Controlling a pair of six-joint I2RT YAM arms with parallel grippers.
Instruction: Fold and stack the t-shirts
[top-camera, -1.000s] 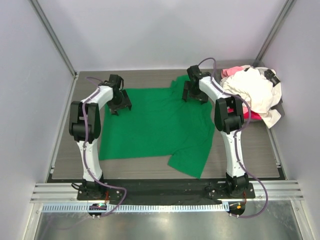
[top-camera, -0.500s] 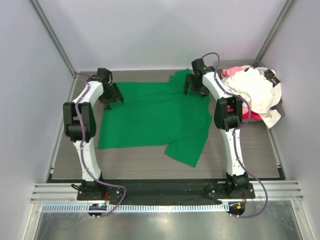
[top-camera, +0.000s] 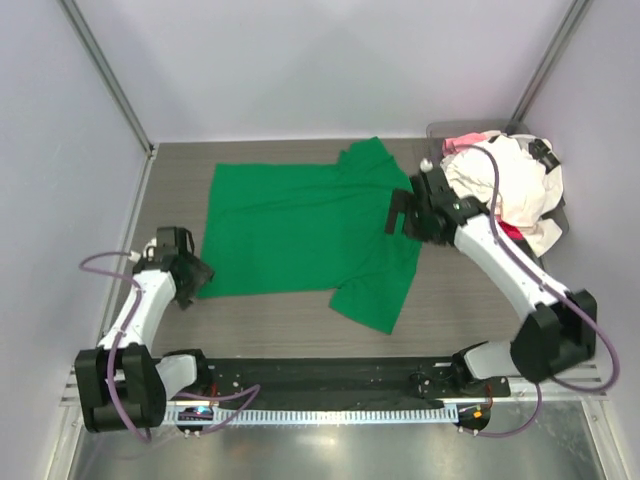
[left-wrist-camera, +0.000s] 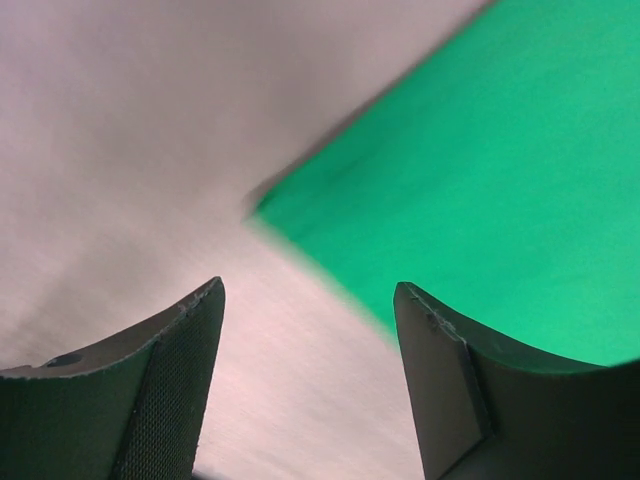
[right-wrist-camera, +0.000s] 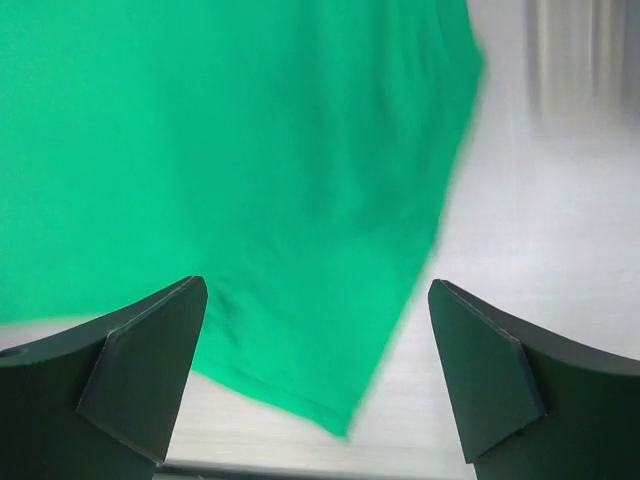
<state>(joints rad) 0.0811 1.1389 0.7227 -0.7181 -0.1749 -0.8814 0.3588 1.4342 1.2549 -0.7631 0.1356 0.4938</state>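
Observation:
The large green t-shirt (top-camera: 300, 230) lies spread flat on the table, one sleeve pointing to the back and one to the near right. My left gripper (top-camera: 193, 279) is open and empty just off the shirt's near-left corner. In the left wrist view that green corner (left-wrist-camera: 480, 170) lies ahead of the open gripper (left-wrist-camera: 308, 290). My right gripper (top-camera: 402, 214) is open and empty over the shirt's right side. In the right wrist view the green cloth (right-wrist-camera: 250, 150) lies below the open gripper (right-wrist-camera: 315, 288). White (top-camera: 510, 180), pink (top-camera: 462, 142) and red (top-camera: 510, 232) shirts lie piled at the back right.
The pile of shirts sits in a clear plastic bin (top-camera: 445, 130) at the back right corner. Grey walls and metal posts close the table in at the back and sides. Bare wood-grain table (top-camera: 280, 320) shows along the near edge.
Both grippers have let go of the shirt's far edge and drawn back. The left swung to the near-left corner, the right to the shirt's right side. The shirt now lies flat, farther back.

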